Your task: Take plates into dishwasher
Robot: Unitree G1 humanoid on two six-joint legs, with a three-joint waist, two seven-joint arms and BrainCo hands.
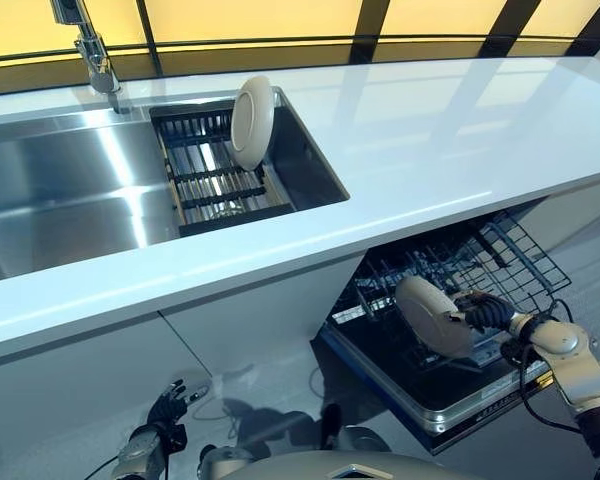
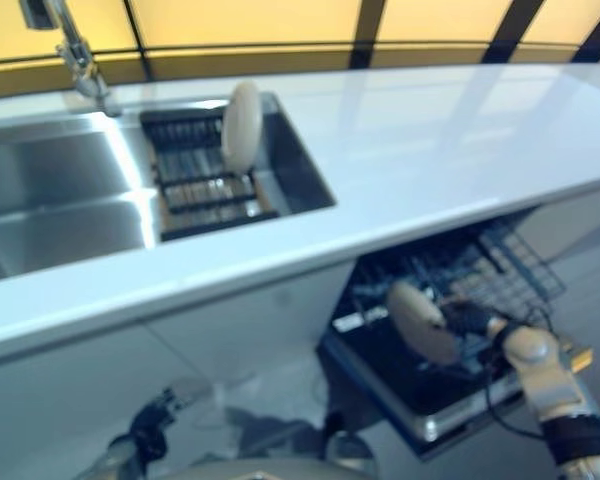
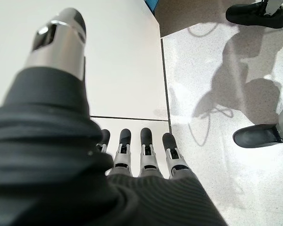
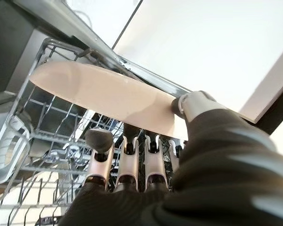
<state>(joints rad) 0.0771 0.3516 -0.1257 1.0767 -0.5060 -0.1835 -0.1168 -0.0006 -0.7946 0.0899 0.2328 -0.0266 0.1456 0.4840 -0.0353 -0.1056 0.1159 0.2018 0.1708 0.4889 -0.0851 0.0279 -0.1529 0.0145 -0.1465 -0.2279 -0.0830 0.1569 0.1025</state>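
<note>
1. While my right hand [image 1: 485, 312] is down at the open dishwasher, it's got a cream plate [image 1: 432, 316] pinched at the rim, held on edge over the lower rack [image 1: 500, 262] that's pulled out under the white counter [image 1: 440, 130].
2. My right wrist view makes the grip much clearer: thumb [image 4: 191, 104] pressed on one face of the plate [image 4: 104, 96], fingers [image 4: 100, 141] curled up behind the other. The head views only show a dark clump of fingers at the plate's right edge.
3. That same wrist view looks through the rack wires [image 4: 42, 141] below the plate, and I can't tell from it whether the plate touches any of them.
4. Only the head views show the second plate [image 1: 252, 122]. It stands upright in the dark drying rack [image 1: 215, 175] sitting in the sink [image 1: 70, 190], with the faucet [image 1: 92, 50] off to its left.
5. My left hand [image 1: 170, 405] hangs low by the cabinet front, holding nothing. Its wrist view shows the fingers [image 3: 146, 146] straight and relaxed, pointing at the white cabinet door [image 3: 118, 61] and the speckled floor [image 3: 217, 155].
6. Also in the left wrist view: my own dark feet [image 3: 259, 135] on the floor.
</note>
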